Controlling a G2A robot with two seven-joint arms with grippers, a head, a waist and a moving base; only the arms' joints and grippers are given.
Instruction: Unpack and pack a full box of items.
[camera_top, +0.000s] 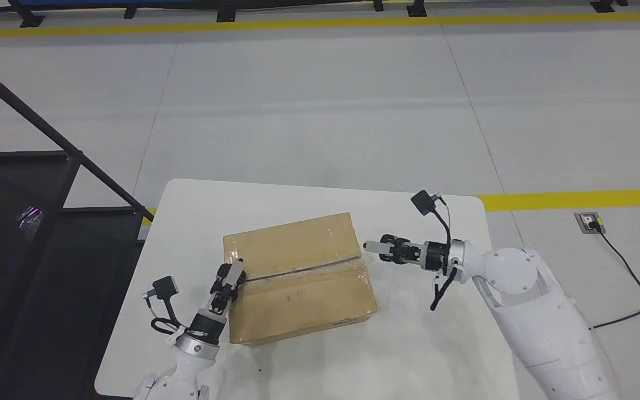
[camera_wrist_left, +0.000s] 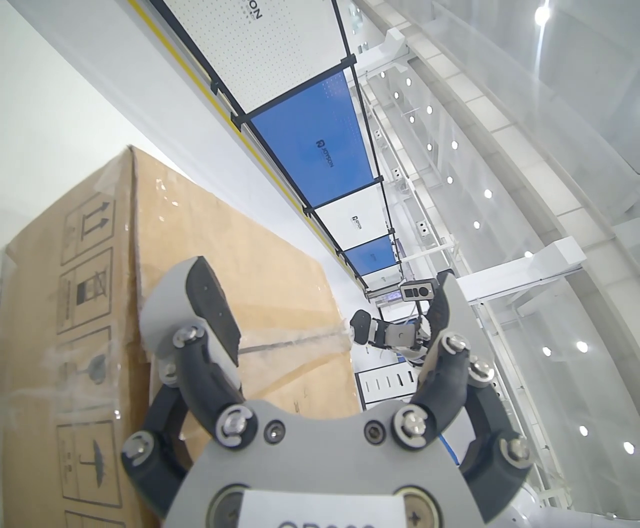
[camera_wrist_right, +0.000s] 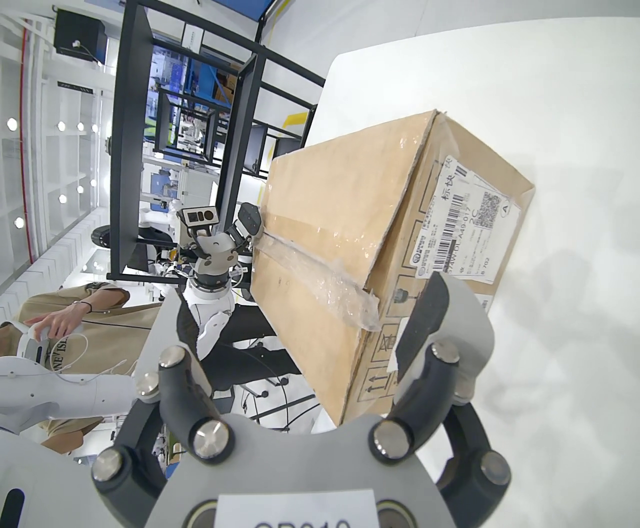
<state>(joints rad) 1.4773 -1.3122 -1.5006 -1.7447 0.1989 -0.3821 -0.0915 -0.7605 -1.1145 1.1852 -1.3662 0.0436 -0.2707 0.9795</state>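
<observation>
A closed cardboard box (camera_top: 298, 278) lies in the middle of the white table (camera_top: 430, 350), with clear tape along its top seam (camera_wrist_right: 320, 272). My left gripper (camera_top: 228, 280) is open at the box's left end, level with the seam; one fingertip (camera_wrist_left: 210, 300) is against the top edge of the box (camera_wrist_left: 90, 310). My right gripper (camera_top: 378, 246) is open at the opposite end, just off the top edge. One of its fingers (camera_wrist_right: 435, 320) hangs in front of the box face (camera_wrist_right: 325, 215) that carries a white shipping label (camera_wrist_right: 460, 220). Each wrist view shows the other gripper across the box.
A black metal rack (camera_top: 40, 200) stands beside the table's left edge. There is bare tabletop in front of the box and to its right. A wall socket with a cable (camera_top: 588, 222) lies on the floor at the right.
</observation>
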